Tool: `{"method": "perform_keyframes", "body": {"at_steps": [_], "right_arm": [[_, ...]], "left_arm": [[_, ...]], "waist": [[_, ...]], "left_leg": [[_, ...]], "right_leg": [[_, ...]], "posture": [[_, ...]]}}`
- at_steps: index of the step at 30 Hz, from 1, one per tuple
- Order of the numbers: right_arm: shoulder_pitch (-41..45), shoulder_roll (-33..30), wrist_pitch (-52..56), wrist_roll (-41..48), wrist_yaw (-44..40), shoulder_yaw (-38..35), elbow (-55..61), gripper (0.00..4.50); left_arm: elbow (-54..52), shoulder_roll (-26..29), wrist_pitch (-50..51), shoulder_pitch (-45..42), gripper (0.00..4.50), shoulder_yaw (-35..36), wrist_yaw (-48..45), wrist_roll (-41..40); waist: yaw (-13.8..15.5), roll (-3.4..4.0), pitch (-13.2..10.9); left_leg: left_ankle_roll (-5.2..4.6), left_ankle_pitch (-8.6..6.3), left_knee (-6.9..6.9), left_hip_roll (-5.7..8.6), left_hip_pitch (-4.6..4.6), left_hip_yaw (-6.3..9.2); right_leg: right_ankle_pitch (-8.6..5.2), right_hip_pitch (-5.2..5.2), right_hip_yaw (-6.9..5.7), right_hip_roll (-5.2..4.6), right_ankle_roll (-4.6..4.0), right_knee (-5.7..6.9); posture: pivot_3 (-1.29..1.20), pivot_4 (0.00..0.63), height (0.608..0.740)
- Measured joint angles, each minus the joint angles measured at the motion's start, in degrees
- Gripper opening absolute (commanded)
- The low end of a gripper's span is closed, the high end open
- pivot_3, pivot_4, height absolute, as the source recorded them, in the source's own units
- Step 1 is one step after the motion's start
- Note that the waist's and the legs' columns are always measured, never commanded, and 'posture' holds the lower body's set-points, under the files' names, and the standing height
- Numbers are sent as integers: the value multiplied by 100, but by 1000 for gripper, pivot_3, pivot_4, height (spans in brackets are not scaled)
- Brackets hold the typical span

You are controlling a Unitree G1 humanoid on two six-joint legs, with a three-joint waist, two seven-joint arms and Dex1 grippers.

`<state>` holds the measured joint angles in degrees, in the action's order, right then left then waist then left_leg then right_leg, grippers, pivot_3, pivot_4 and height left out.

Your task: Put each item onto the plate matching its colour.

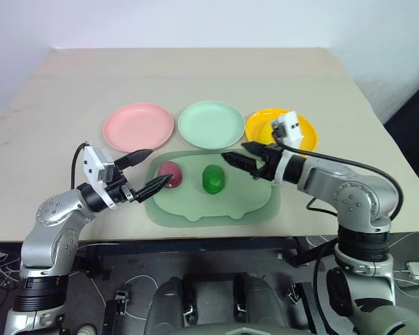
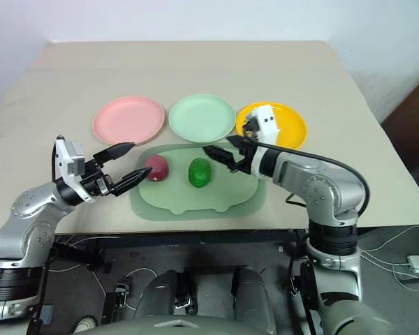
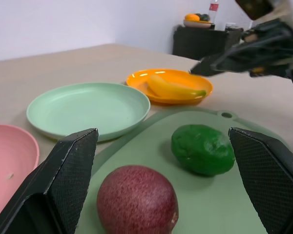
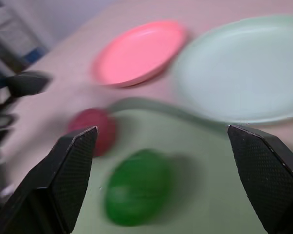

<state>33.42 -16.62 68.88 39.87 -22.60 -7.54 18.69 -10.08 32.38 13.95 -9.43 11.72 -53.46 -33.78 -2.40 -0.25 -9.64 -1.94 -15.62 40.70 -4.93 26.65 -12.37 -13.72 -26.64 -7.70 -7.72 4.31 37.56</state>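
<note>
From the left wrist view we saw the banana (image 3: 172, 88) lying on the orange plate (image 3: 136, 79). We counted 3 plates, 3 fruits; red fruit (image 1: 170, 174) and green fruit (image 1: 213, 179) sat on the tray (image 1: 258, 206). Left gripper (image 1: 146, 169) and right gripper (image 1: 243, 156) were spread, empty.

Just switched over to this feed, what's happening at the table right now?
The banana already lies on the orange plate. The red fruit and green fruit sit on the green tray; the pink plate and green plate are empty. The left gripper, jaws open, is beside the red fruit. The right gripper, jaws open, hovers near the green fruit.
</note>
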Motion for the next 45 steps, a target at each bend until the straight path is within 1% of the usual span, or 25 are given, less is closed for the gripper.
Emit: {"method": "perform_keyframes", "body": {"at_steps": [4, 7, 10, 15, 18, 20, 21, 26, 30, 33, 37, 41, 43, 45], "right_arm": [[-128, 394, 254, -12, 357, 283, -8, 4483], [-133, 609, 238, -139, 578, 474, -151, 4483], [-134, 654, 78, -430, 718, 775, -427, 4483], [-132, 671, 52, -671, 775, 1030, -644, 4483], [-133, 619, 39, -827, 733, 1303, -680, 3866], [-133, 610, -5, -867, 673, 1398, -679, 3242], [-133, 606, -23, -877, 640, 1405, -671, 3106], [-52, 499, -76, -794, 401, 1321, -499, 3102], [688, 504, -239, -733, 313, 998, -645, 3102], [1308, 526, -772, -1046, 298, 996, -1486, 3102], [1845, 574, -1561, -1635, 175, 1229, -3148, 3102], [2500, 774, -2495, -2190, 76, 1332, -4888, 3102], [2720, 869, -2854, -2355, 47, 1329, -5450, 3102], [3072, 1025, -3282, -2546, 67, 1311, -6255, 3102]], "left_arm": [[111, 7, -87, -25, 4500, 2, -76, 5], [158, 8, -108, -44, 4500, 1, -132, 5], [174, 8, -118, -40, 4500, 1, -144, 11], [125, 8, -122, 36, 4500, 1, -122, 24], [16, 8, -95, 97, 4500, 1, -87, 23], [-37, 8, -87, 108, 4500, 1, -50, 23], [-52, 10, -84, 112, 4500, 1, -37, 23], [-77, 69, -87, 206, 4500, 54, -28, 20], [-84, 77, -99, 299, 4500, 86, -29, 19], [-85, 76, -163, 427, 4500, 114, -43, 17], [-83, 75, -230, 519, 4500, 153, -52, 17], [-85, 71, -302, 547, 4500, 187, -18, 18], [-93, 71, -324, 569, 4500, 228, 6, 18], [-137, 72, -332, 658, 4500, 270, 42, 18]], "waist": [[-3, -1, 0], [-13, 0, 1], [-13, 0, 1], [-18, 0, 1], [-18, 0, 1], [-17, 0, 1], [-16, 0, 1], [-17, 1, 0], [-24, 1, 0], [-26, 0, 1], [-23, 0, 1], [-61, 0, 1], [-93, 0, 1], [-162, 0, 1]], "left_leg": [[1, 0, 0, 0, 2, -1], [1, 0, 0, 2, 2, -3], [2, 0, 0, 4, 4, -5], [2, 0, -1, 3, 4, -7], [3, 0, -1, 2, 5, -7], [3, 0, -1, 1, 6, -7], [4, 0, -1, 1, 6, -7], [4, 0, -1, 1, 9, -7], [4, 0, -1, 4, 11, -12], [4, 0, -1, 5, 10, -18], [5, 1, -1, 8, 20, -41], [5, 4, 3, 9, 37, -58], [4, 4, 4, 9, 40, -58], [4, 5, 5, 9, 44, -58]], "right_leg": [[-1, -3, 0, -1, -1, 0], [0, -3, 0, 2, 0, 1], [0, -4, 0, 2, 0, 1], [0, -6, 0, 3, 0, 1], [0, -9, 0, 3, 0, 2], [0, -9, 1, 2, 0, 2], [0, -9, 1, 2, 0, 2], [0, -14, 1, 2, -1, 2], [0, -23, 7, 4, 0, 7], [0, -23, 7, 5, 0, 8], [1, -36, 11, 3, 1, 18], [1, -71, 28, 4, 3, 46], [0, -75, 28, 4, 4, 49], [0, -79, 28, 5, 5, 52]], "posture": [[0, 150, 695], [0, 150, 695], [0, 150, 695], [0, 150, 695], [0, 150, 695], [0, 150, 695], [0, 150, 695], [0, 150, 695], [0, 150, 695], [0, 150, 695], [0, 150, 695], [0, 150, 695], [0, 150, 695], [0, 150, 695]]}}
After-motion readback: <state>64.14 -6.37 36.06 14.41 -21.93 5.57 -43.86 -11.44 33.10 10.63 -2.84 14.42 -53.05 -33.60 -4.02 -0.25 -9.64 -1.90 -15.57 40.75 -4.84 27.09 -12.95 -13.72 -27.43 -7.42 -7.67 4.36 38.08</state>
